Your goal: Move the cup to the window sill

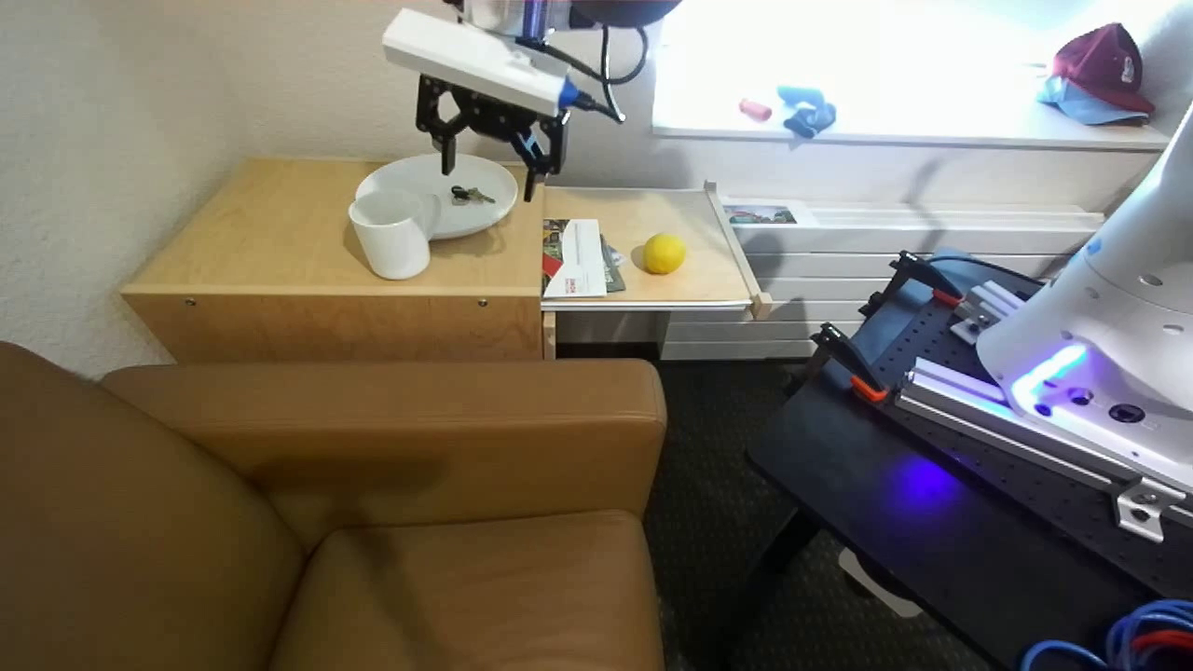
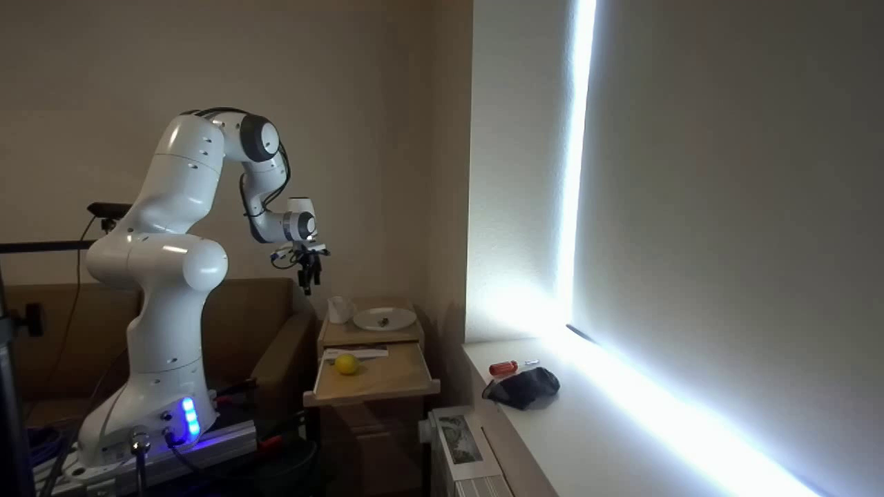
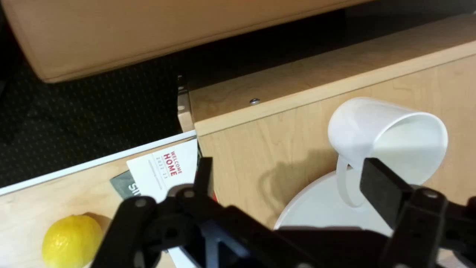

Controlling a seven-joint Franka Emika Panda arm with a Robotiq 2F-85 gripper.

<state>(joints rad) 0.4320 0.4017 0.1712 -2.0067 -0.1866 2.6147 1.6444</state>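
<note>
The white cup (image 1: 391,244) stands upright beside a plate (image 1: 396,175), lower than and apart from the gripper (image 1: 488,183), whose jaws are spread.

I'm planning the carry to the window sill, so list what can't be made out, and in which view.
Cup: part of its rim, hidden by the gripper in the wrist view.
White plate: much of it, hidden by the gripper in the wrist view.
Leaflet: smallest print, too blurred to read in the wrist view.
Window sill: back edge, mostly lost in glare in both exterior views.
Cap: emblem, too small to read in an exterior view.
</note>
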